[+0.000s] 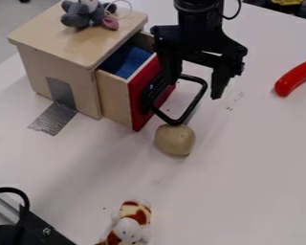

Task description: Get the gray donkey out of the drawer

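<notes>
The black gripper (194,90) hangs in front of the drawer, open, its two fingers apart on either side of part of the black loop handle (192,107). Whether it touches the handle, I cannot tell. The drawer (114,95) with its red front is partly pulled out of the wooden box, and blue material (125,61) lies inside. A gray plush donkey (80,16) with a pink part and a white string lies on top of the box, near its back edge, outside the drawer.
The wooden box (61,34) has silver tape at its foot. A beige roundish object (175,139) sits just below the handle. A brown and white plush (131,224) lies at the bottom, a red curved object (297,77) at the right edge, and black equipment (35,228) at the lower left.
</notes>
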